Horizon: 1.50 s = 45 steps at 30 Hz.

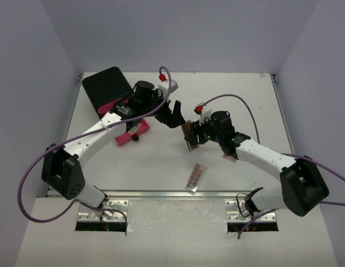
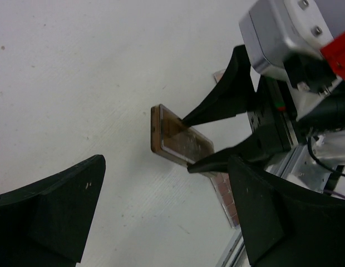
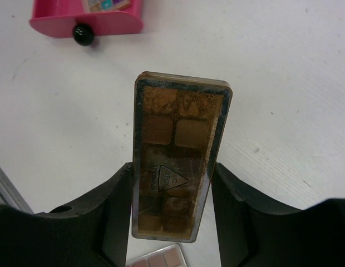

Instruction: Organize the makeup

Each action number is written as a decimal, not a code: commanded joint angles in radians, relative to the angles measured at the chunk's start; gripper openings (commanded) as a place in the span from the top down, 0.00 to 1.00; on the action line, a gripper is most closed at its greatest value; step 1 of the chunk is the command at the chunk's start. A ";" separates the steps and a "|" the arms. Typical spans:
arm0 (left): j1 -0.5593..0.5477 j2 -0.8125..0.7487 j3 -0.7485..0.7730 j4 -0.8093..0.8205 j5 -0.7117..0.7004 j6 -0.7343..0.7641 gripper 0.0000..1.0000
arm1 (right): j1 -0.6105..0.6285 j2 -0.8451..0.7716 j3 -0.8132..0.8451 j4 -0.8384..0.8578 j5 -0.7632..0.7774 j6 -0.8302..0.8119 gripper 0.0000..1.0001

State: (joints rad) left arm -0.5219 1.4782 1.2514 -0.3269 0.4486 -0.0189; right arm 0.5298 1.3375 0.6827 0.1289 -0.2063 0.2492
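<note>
We see the worktop (image 1: 161, 167) with a large black box (image 1: 106, 86) at its far left and a pink drawer (image 1: 131, 135) lying out in front of it. Near the centre, the right end effector (image 3: 171, 186) is clamped on the long sides of a long brownish palette (image 3: 178, 133). The left end effector (image 1: 172, 117) hangs just beside it, jaws wide and empty. Another long palette (image 1: 196, 178) lies flat nearer the bases.

Bright even overhead light, white table (image 1: 161, 167) slightly washed out, soft faint shadows, palette (image 3: 178, 161) sharp in right wrist view, dark foreground edges blurred.
</note>
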 commanded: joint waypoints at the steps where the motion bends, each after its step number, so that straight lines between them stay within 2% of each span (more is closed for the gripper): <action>1: 0.024 0.041 0.018 0.147 -0.021 -0.152 0.11 | 0.047 -0.003 0.030 0.167 -0.041 -0.017 1.00; 4: 0.026 0.080 0.022 0.157 -0.047 -0.210 0.12 | 0.082 -0.004 0.023 0.219 -0.016 -0.010 1.00; 10: 0.041 0.139 0.026 0.121 -0.079 -0.217 0.20 | 0.093 -0.019 0.008 0.267 -0.005 0.000 1.00; 15: 0.045 0.136 0.011 0.122 -0.055 -0.207 0.39 | 0.093 -0.012 0.008 0.278 -0.008 0.002 1.00; 19: 0.046 0.133 0.008 0.096 -0.015 -0.200 0.46 | 0.093 0.006 0.019 0.278 0.004 -0.003 1.00; 24: 0.046 0.126 0.003 0.060 0.028 -0.190 0.62 | 0.093 0.023 0.031 0.282 0.017 -0.007 1.00; 30: 0.046 0.129 0.020 -0.011 0.111 -0.184 0.97 | 0.093 0.039 0.041 0.292 0.024 -0.010 1.00; 31: 0.046 0.130 0.021 -0.019 0.114 -0.183 1.00 | 0.093 0.040 0.041 0.294 0.024 -0.010 1.00; 36: 0.051 0.134 0.036 -0.074 0.154 -0.163 1.00 | 0.093 0.045 0.035 0.307 0.048 -0.012 1.00; 38: 0.055 0.127 0.036 -0.091 0.138 -0.144 1.00 | 0.093 0.061 0.044 0.299 0.056 -0.011 0.94; 41: 0.067 0.110 0.037 -0.102 0.083 -0.088 1.00 | 0.093 0.088 0.072 0.277 0.040 -0.004 0.58; 42: 0.076 0.103 0.037 -0.104 0.064 -0.079 1.00 | 0.093 0.101 0.088 0.264 0.030 -0.001 0.52; 43: 0.087 0.097 0.036 -0.104 0.055 -0.064 1.00 | 0.092 0.107 0.103 0.251 0.019 0.006 0.40; 45: 0.112 0.087 0.025 -0.098 0.036 -0.043 1.00 | 0.093 0.130 0.129 0.229 0.004 0.019 0.28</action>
State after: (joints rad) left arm -0.4633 1.6294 1.2652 -0.3470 0.5088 -0.1724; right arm 0.6395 1.4395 0.7171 0.3347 -0.2242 0.2618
